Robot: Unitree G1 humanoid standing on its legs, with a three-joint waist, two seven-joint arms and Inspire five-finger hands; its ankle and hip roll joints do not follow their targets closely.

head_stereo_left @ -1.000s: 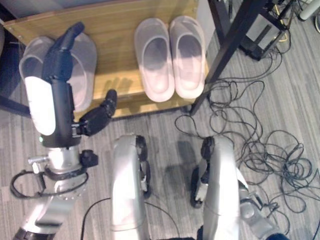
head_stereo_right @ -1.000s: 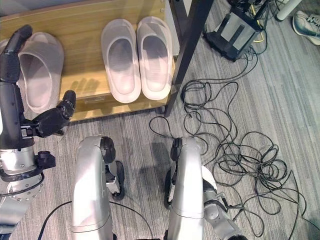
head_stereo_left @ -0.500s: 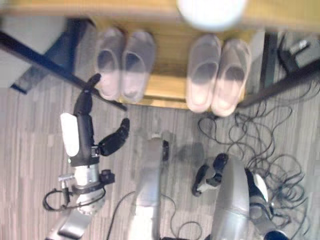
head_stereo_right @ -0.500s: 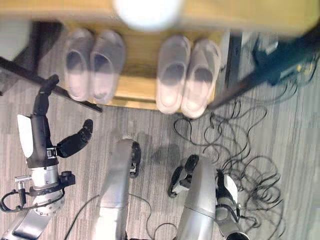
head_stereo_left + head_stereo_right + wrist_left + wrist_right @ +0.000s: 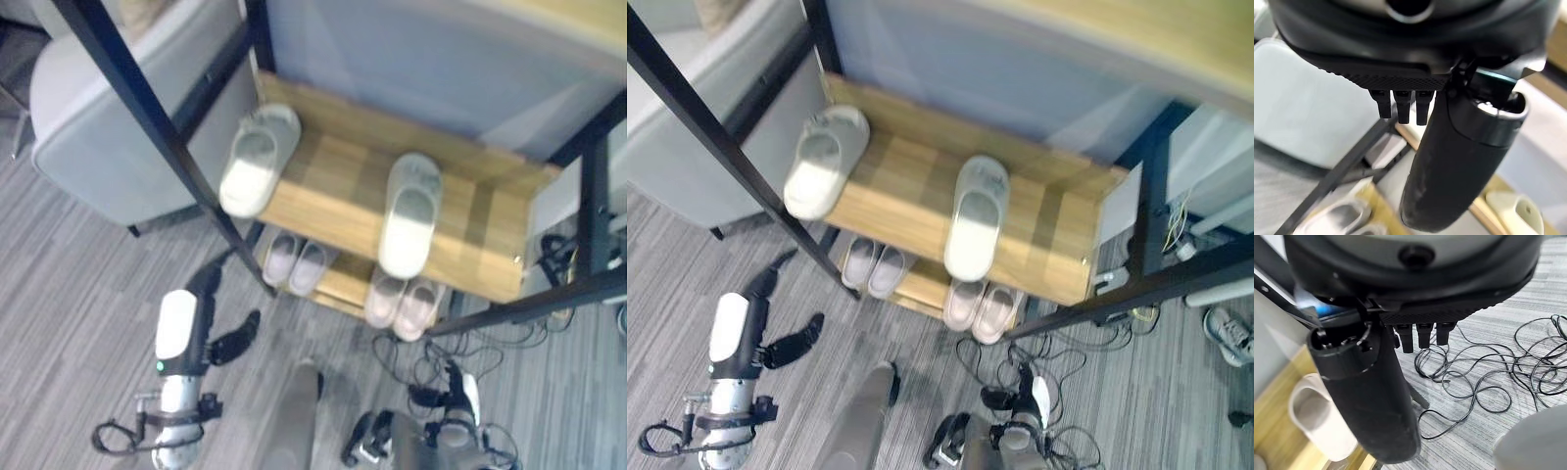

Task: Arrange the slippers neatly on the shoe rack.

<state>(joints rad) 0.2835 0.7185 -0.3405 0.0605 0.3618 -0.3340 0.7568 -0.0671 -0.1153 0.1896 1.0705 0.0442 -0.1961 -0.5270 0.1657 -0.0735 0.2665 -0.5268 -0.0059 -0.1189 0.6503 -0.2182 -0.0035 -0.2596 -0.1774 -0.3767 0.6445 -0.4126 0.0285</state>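
The shoe rack (image 5: pixel 333 186) has a black metal frame and wooden shelves. On its upper shelf (image 5: pixel 490 245) lie two pale slippers, well apart from each other. The left slipper (image 5: pixel 257 160) sits at the shelf's left end, angled, its heel overhanging the front edge. The right slipper (image 5: pixel 409 213) lies near the middle, its heel toward the front edge.

On the lower shelf (image 5: pixel 343 284) are two pairs of pale pinkish slippers, each pair side by side with the two slippers touching: the left pair (image 5: pixel 294 262) and the right pair (image 5: pixel 403 301).

A diagonal black bar (image 5: pixel 147 117) of the frame crosses in front of the rack's left end, passing just beside the left slipper's heel. A pale grey upholstered seat (image 5: pixel 108 127) stands to the left of the rack. Loose black cables (image 5: pixel 1058 357) lie on the grey striped floor (image 5: pixel 59 294) at lower right.

The left hand (image 5: pixel 201 313) hangs over the floor below the rack, fingers straight and thumb spread, holding nothing. The right hand (image 5: pixel 1366 396) hangs near a lower-shelf slipper, fingers straight, empty.
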